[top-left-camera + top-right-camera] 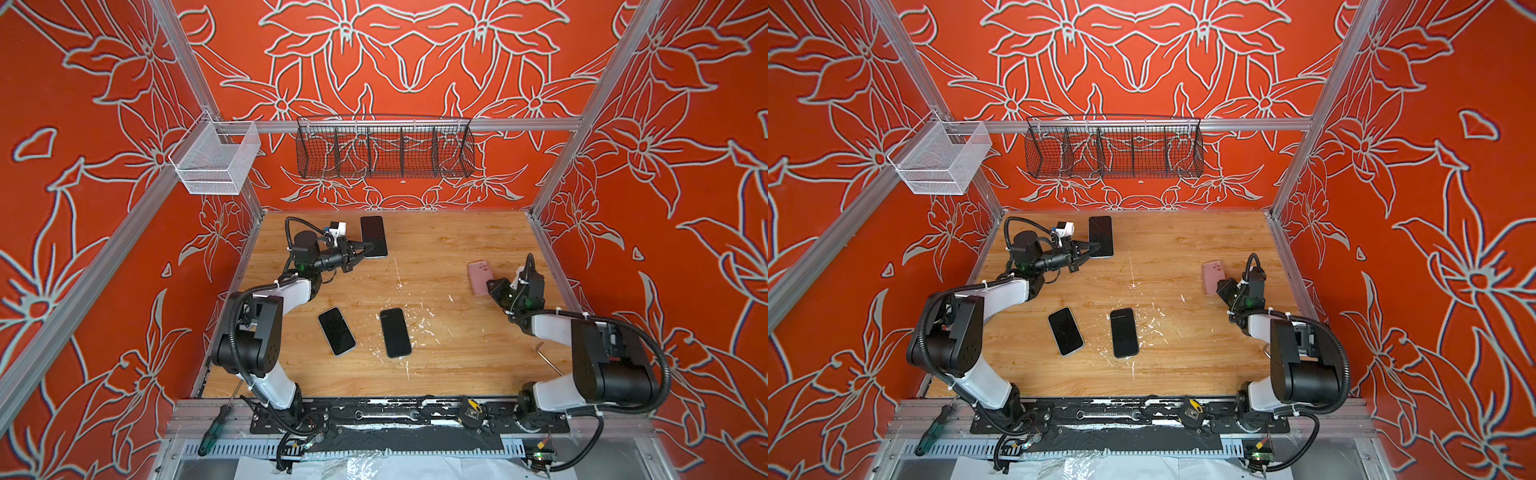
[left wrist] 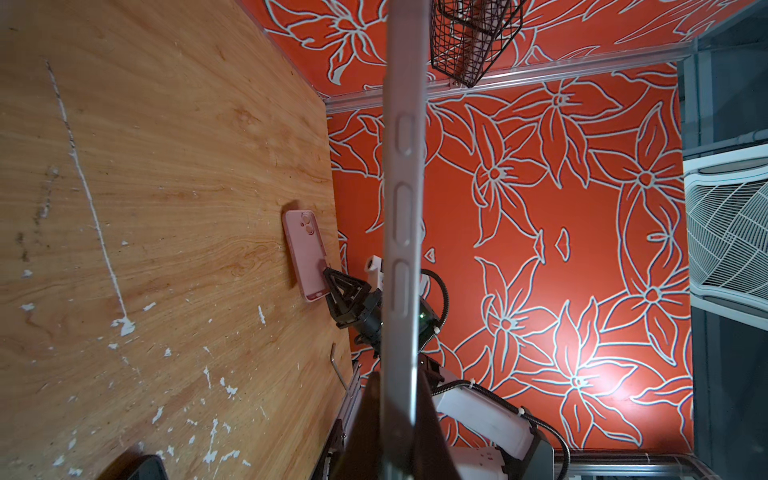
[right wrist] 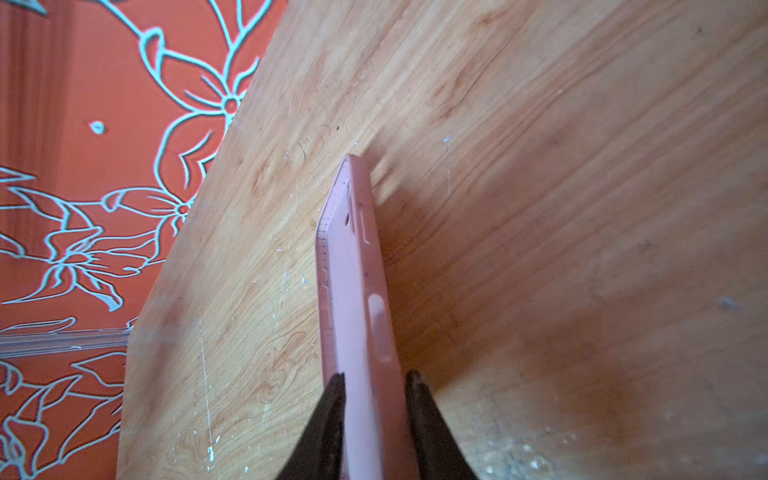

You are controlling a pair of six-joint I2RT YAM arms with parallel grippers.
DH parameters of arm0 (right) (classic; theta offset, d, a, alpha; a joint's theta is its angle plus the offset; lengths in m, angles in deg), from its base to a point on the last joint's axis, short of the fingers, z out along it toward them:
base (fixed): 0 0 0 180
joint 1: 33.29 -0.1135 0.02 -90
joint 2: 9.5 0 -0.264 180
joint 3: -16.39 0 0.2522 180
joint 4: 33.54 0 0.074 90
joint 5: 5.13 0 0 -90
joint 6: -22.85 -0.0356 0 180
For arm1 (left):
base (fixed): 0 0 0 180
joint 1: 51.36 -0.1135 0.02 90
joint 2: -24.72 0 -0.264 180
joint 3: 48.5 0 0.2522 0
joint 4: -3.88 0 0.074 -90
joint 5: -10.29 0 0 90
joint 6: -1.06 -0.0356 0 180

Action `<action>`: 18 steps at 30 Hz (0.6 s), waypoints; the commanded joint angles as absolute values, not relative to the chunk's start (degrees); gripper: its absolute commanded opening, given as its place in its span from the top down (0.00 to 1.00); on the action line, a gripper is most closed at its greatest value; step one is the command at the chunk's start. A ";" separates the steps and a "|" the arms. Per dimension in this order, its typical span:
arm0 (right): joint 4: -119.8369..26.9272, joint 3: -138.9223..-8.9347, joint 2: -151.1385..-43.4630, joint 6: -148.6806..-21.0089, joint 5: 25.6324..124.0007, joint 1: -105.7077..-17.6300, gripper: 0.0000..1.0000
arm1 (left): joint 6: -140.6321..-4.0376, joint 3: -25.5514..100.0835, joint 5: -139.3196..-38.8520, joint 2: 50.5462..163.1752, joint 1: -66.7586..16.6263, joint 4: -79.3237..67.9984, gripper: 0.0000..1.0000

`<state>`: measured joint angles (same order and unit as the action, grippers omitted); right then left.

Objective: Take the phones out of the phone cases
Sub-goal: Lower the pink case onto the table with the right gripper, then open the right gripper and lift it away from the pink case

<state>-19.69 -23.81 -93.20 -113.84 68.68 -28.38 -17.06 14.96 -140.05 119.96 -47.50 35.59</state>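
Right claw (image 3: 376, 376) straddles the pink phone case (image 3: 353, 291), grip unclear. Upper left, the left claw (image 1: 368, 248) pinches the phone (image 1: 373, 232) by 1 edge; that thin hold could slip.

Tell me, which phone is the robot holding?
The far phone, pinched by the left fingers. The other two phones lie flat near the front, with nothing touching them.

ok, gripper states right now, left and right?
Left gripper: shut on the phone.
Right gripper: jaws flank the pink case; clamped or not cannot be told.
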 commanded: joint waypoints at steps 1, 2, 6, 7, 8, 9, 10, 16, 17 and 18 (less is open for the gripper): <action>-20.95 -26.17 -94.07 -113.05 71.33 -28.03 0.67 | -17.53 15.46 -142.07 121.41 -47.95 40.77 1.00; -21.21 -26.37 -94.30 -113.05 71.78 -28.00 0.66 | -17.11 15.37 -142.18 121.61 -48.01 41.24 1.00; -22.14 -26.88 -95.09 -113.21 73.06 -27.88 0.61 | -16.78 15.54 -142.46 122.23 -48.20 41.68 1.00; -22.94 -27.12 -95.08 -113.16 73.58 -27.91 0.60 | -16.78 15.53 -142.56 122.16 -48.21 41.79 1.00; -23.45 -27.21 -95.19 -113.12 73.98 -27.84 0.59 | -16.91 15.54 -142.56 122.12 -48.19 41.72 1.00; -24.06 -27.35 -95.11 -113.16 74.42 -27.92 0.58 | -17.02 15.54 -142.59 122.03 -48.19 41.62 1.00; -24.64 -27.42 -94.94 -113.12 74.70 -27.83 0.57 | -17.00 15.49 -142.66 122.06 -48.20 41.53 1.00; -28.08 -27.96 -93.11 -112.56 76.65 -27.83 0.50 | -16.87 15.52 -142.45 121.79 -48.19 41.38 1.00; -28.41 -28.04 -92.70 -112.38 76.75 -27.79 0.49 | -16.87 15.44 -142.26 121.84 -48.20 41.36 1.00; -28.93 -28.20 -92.18 -112.11 76.95 -27.78 0.48 | -16.66 15.29 -142.14 121.99 -48.19 41.51 1.00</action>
<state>-26.18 -25.98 -94.14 -112.92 74.72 -28.09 -16.89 14.96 -140.92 122.60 -47.78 37.19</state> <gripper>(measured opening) 0.515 0.075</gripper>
